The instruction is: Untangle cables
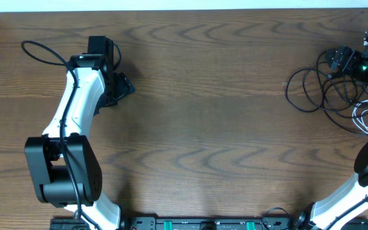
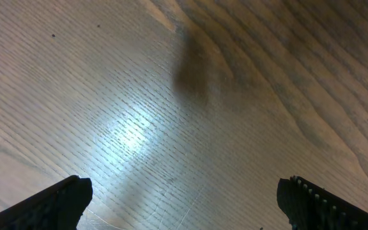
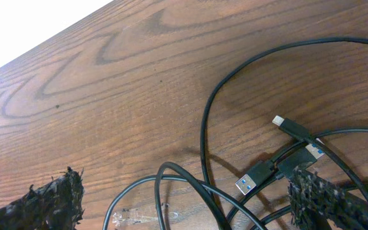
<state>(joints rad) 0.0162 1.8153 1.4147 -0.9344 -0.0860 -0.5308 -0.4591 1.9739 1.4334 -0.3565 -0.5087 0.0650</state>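
Open wide and empty, the left claw hangs over bare wood at the far left of the wooden table. Its wrist view shows only two dark fingertips in the bottom corners, with bright glare on the wood grain between them.

Also spread wide, the right claw sits at the table's far right edge, directly above the tangle. It grips no strand. Whether a fingertip brushes one cannot be told.

The black cable lies in several loose, overlapping loops near the right edge, spreading leftward from the right claw. The white cable, thinner and shorter, is coiled just beside those loops on the side nearer the robot, overlapping them.

From the right wrist, black strands cross one another on the wood, and three plugs lie close together. They are a flat plug with a blue insert, a slim silver-tipped plug, and a third plug just beside it. Which cable each plug belongs to cannot be told.
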